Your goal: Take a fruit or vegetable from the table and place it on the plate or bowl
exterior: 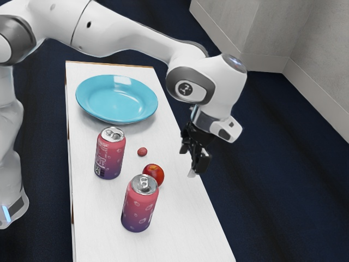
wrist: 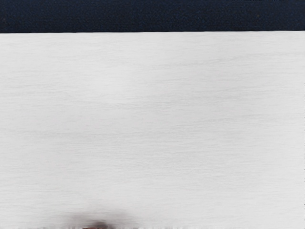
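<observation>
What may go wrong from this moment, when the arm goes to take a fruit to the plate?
1. The red apple lies close beside the nearer soda can; the gripper, coming for it, might tip that can.
2. The small red fruit is round and tiny, so it may slip away and roll.
3. The way to the blue plate passes the second soda can, which could be bumped.

The tabletop [exterior: 185, 218] by the hand [exterior: 195, 165] is bare, so that side of the red fruit [exterior: 155, 173] is open. The near can [exterior: 140, 204] stands just beside it (very close), and the far can [exterior: 109, 153] stands near the plate [exterior: 117, 101].
</observation>
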### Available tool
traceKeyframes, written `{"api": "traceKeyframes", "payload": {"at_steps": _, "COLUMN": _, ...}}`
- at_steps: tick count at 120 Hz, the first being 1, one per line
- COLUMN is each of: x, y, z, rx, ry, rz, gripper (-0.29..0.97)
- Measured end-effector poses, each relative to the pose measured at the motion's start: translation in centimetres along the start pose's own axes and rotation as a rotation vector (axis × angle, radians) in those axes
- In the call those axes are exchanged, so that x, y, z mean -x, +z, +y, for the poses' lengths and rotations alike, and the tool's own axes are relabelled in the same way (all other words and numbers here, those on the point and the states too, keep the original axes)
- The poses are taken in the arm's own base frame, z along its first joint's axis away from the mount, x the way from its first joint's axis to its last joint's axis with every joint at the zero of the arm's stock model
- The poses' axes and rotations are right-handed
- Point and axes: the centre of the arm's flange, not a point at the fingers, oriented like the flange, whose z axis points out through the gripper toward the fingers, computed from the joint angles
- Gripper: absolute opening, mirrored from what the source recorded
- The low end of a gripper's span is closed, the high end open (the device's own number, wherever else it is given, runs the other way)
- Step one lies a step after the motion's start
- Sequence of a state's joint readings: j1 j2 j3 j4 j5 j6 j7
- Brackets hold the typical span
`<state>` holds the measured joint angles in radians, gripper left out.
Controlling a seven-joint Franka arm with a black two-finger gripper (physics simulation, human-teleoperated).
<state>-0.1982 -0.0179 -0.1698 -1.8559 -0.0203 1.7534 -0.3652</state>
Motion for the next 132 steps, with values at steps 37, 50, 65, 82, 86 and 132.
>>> {"api": "traceKeyframes", "payload": {"at_steps": 37, "x": 1.4, "y": 1.7, "z": -6.2, "rx": 0.055, "ry": -0.207, "rz": 0.079, "gripper": 0.68}}
{"api": "traceKeyframes", "payload": {"at_steps": 50, "x": 2.0, "y": 2.4, "z": -6.3, "rx": 0.066, "ry": -0.232, "rz": 0.078, "gripper": 0.68}}
{"api": "traceKeyframes", "payload": {"at_steps": 65, "x": 2.4, "y": 3.1, "z": -7.1, "rx": 0.077, "ry": -0.27, "rz": 0.068, "gripper": 0.68}}
{"api": "traceKeyframes", "payload": {"at_steps": 82, "x": 2.6, "y": 4.0, "z": -7.6, "rx": 0.088, "ry": -0.301, "rz": 0.051, "gripper": 0.68}}
{"api": "traceKeyframes", "payload": {"at_steps": 86, "x": 2.7, "y": 4.3, "z": -7.6, "rx": 0.092, "ry": -0.307, "rz": 0.043, "gripper": 0.68}}
{"api": "traceKeyframes", "payload": {"at_steps": 132, "x": 3.5, "y": 5.6, "z": -6.2, "rx": 0.123, "ry": -0.325, "rz": 0.024, "gripper": 0.68}}
